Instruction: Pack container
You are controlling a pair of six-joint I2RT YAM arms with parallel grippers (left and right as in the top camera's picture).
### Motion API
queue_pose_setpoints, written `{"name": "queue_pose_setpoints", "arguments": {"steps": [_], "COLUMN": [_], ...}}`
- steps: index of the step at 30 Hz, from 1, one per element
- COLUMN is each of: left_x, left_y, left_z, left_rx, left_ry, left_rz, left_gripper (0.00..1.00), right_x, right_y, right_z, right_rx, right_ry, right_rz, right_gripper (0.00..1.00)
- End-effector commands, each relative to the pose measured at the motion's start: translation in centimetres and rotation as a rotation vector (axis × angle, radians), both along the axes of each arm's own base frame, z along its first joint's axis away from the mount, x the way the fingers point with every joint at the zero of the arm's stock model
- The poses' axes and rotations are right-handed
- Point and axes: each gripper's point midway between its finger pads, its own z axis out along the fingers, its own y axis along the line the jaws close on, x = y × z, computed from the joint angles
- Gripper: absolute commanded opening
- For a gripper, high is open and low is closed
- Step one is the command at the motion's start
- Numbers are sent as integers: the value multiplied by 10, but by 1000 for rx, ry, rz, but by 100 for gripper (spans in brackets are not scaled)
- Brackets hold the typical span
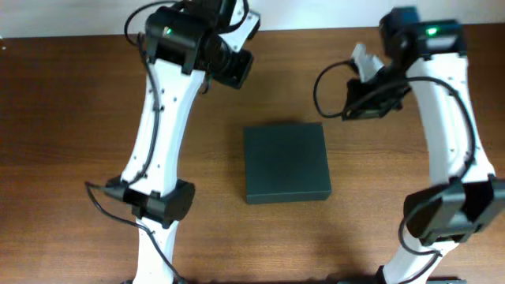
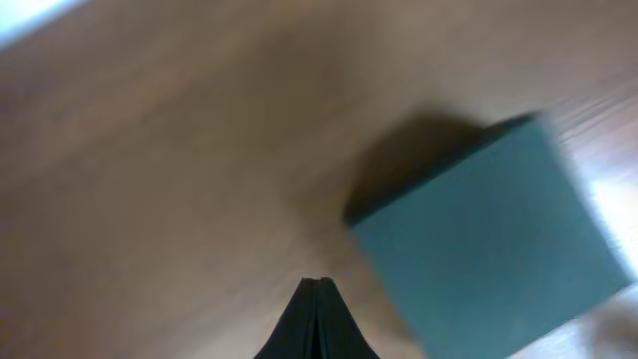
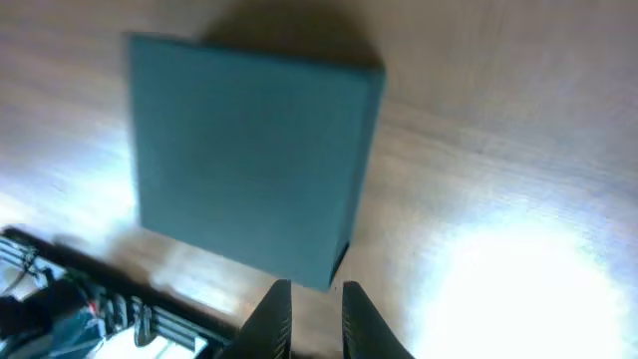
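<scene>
1. the left gripper (image 2: 317,304) has its jaws pressed together into one dark wedge, with nothing between them.
2. the right gripper (image 3: 312,314) has its jaws a narrow gap apart, holding nothing; bare wood shows through the gap.
3. the container (image 3: 249,170) sits just ahead of the right jaws, its nearest corner close to the gap and most of its body off to their left, lid lying flat and closed.
4. from the left jaws it lies ahead and to the right, apart from them.
5. the brown wooden table (image 1: 63,118) carries the container and spreads beyond both jaws.
</scene>
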Motion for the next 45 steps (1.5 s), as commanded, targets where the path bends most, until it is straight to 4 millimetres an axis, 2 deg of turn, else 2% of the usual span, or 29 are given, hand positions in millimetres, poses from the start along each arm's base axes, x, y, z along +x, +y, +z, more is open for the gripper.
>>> {"name": "queue_pose_setpoints", "arguments": {"steps": [1, 6, 10, 11, 16, 22, 25, 27, 30, 33, 35, 36, 40, 42, 43, 45], "left_x": [6, 2, -2, -7, -25, -55, -66, -75, -82, -88, -95, -96, -100, -102, -102, -103], "left_y": [43, 70, 89, 94, 99, 107, 110, 113, 114, 116, 117, 118, 120, 122, 127, 135], "left_z": [-36, -42, -30, -24, -16, -12, -8, -5, -1, 3, 7, 8, 2, -6, -14, -26], "left_rx": [152, 172, 159, 147, 148, 159, 158, 158, 155, 152, 147, 144, 143, 143, 139, 134], "left_ry": [89, 131, 119, 113, 120, 146, 143, 134, 129, 120, 106, 99, 63, 55, 45, 33], "left_rz": [107, 157, 205, 213, 216, 214, 214, 215, 216, 216, 217, 217, 214, 210, 222, 249], "left_gripper": [2, 2, 2, 2, 2, 2, 2, 2, 2, 2, 2, 2, 2, 2, 2, 2], "right_x": [-20, -44, -51, -53, -57, -62, -66, -73, -78, -77, -69, -64, -24, -3, 10, 20], "right_y": [3, 29, 47, 60, 80, 85, 83, 80, 77, 77, 79, 78, 52, 30, 10, -19], "right_z": [-46, -85, -94, -95, -97, -111, -126, -143, -155, -159, -157, -155, -122, -103, -88, -75], "right_rx": [-39, -82, -152, -159, -180, -198, -202, -207, -210, -209, -205, -209, -251, -256, -250, -247], "right_ry": [124, 188, 177, 164, 139, 141, 154, 171, 182, 175, 141, 124, 1, -63, -103, -133], "right_rz": [28, 142, 209, 231, 270, 276, 272, 270, 270, 267, 264, 257, 170, 97, 32, -53], "right_gripper": [16, 17, 18, 18, 18, 18, 18, 18, 18, 18, 18, 18, 18, 18, 18, 18]}}
